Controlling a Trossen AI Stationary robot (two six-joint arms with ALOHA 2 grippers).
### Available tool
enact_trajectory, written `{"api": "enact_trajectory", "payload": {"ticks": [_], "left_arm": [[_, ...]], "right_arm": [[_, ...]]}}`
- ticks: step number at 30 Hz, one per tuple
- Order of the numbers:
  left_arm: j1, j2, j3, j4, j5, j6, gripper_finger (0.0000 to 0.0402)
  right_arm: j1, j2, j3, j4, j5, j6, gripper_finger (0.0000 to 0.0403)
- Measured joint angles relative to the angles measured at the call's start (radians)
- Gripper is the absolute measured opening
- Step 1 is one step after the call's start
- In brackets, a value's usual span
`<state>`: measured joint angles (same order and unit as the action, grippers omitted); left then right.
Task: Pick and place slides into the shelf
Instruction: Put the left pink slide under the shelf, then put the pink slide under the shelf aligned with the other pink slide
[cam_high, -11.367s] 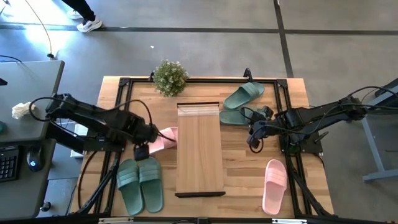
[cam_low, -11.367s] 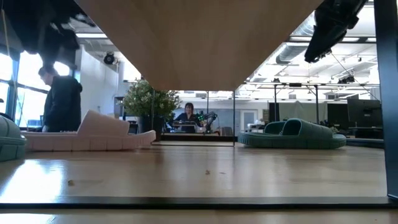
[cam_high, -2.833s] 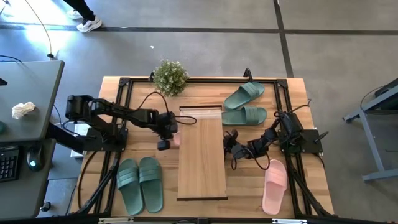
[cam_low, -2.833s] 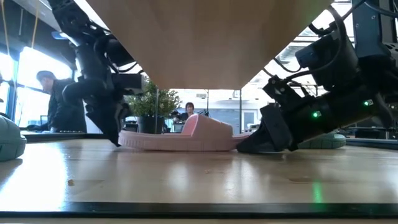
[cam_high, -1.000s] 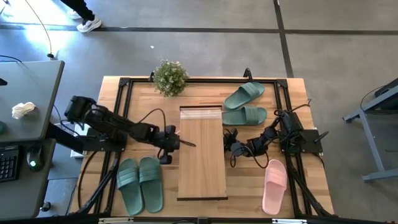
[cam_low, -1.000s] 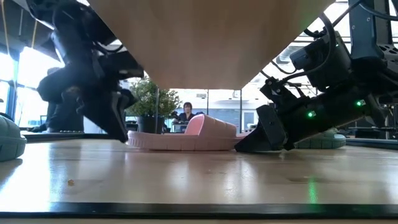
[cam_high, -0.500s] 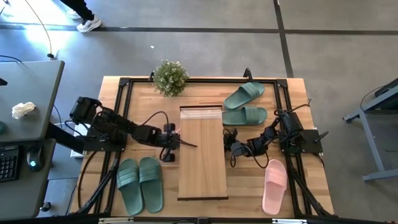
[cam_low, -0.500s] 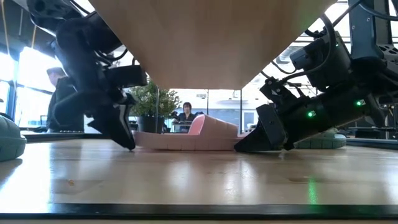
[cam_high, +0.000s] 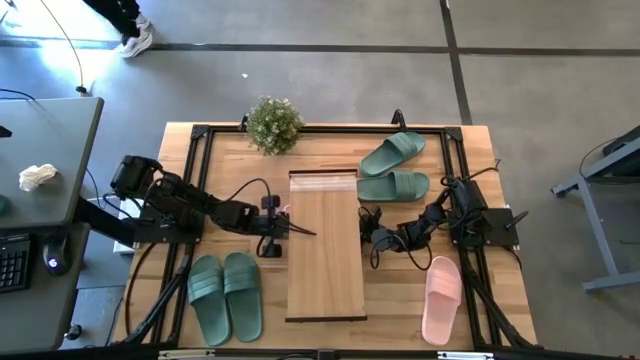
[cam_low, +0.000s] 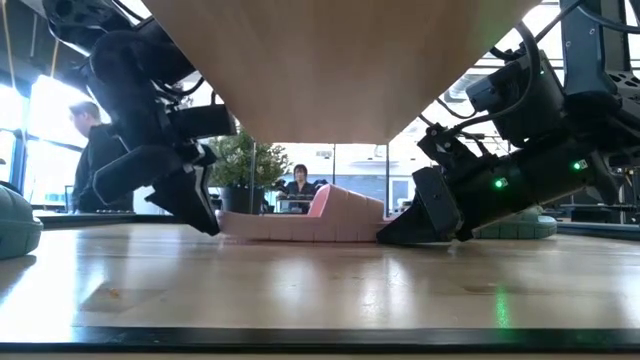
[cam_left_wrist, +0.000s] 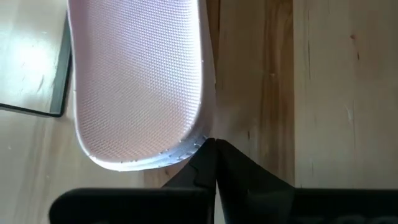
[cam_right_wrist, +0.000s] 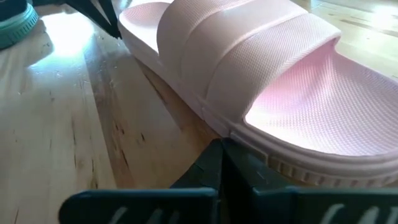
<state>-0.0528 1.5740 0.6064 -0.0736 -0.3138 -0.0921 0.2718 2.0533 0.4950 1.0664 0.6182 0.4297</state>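
Note:
A pale pink slide (cam_low: 300, 224) lies on the table under the shelf (cam_high: 325, 245), its sole down. The shelf's plank hides it almost wholly in the high view. My left gripper (cam_low: 207, 224) is shut at the slide's heel end, by the shelf's left side (cam_high: 285, 228). My right gripper (cam_low: 392, 236) is shut at the slide's toe end, by the shelf's right side (cam_high: 372, 240). A second pink slide (cam_high: 442, 298) lies on the table at the front right. Two green slides (cam_high: 225, 295) lie at the front left, and two more (cam_high: 393, 170) at the back right. My left gripper touches the rim of the slide's rounded heel end (cam_left_wrist: 194, 144) with its shut fingertips (cam_left_wrist: 214, 163). The fingers slant down from the table's left side. The slide lies flat on the table. My right gripper meets the side of the slide's sole near the toe end (cam_right_wrist: 249, 142) with its shut fingertips (cam_right_wrist: 219, 160). The fingers come low and nearly level from the table's right side. The slide rests on the table between the two grippers.
A potted plant (cam_high: 273, 125) stands at the table's far edge, behind the shelf. A black frame (cam_high: 190, 135) runs around the tabletop. People show in the room beyond the table (cam_low: 95, 160).
My left gripper has turned at the wrist, so its shut fingers now slant in under the shelf instead of pointing steeply down. The pink slide has slid a little toward the table's right, farther under the shelf. My right gripper has moved down and in toward the shelf.

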Motion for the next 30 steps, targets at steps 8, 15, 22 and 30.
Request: {"api": "enact_trajectory", "payload": {"ticks": [8, 15, 22, 30], "left_arm": [[-0.003, -0.123, 0.000, -0.149, 0.003, -0.002, 0.0000], [-0.048, -0.278, 0.000, -0.285, -0.041, -0.030, 0.0000], [-0.100, -0.401, 0.000, -0.340, -0.091, -0.048, 0.0000], [-0.113, -0.488, 0.000, -0.346, -0.098, 0.031, 0.0000]], "right_arm": [[0.002, 0.000, 0.000, -0.002, 0.002, -0.025, 0.0000], [0.034, -0.047, 0.002, -0.101, 0.018, -0.079, 0.0000], [0.082, -0.243, 0.001, -0.418, 0.004, -0.069, 0.0000], [0.155, -0.574, 0.002, -0.884, -0.097, 0.051, 0.0000]]}}
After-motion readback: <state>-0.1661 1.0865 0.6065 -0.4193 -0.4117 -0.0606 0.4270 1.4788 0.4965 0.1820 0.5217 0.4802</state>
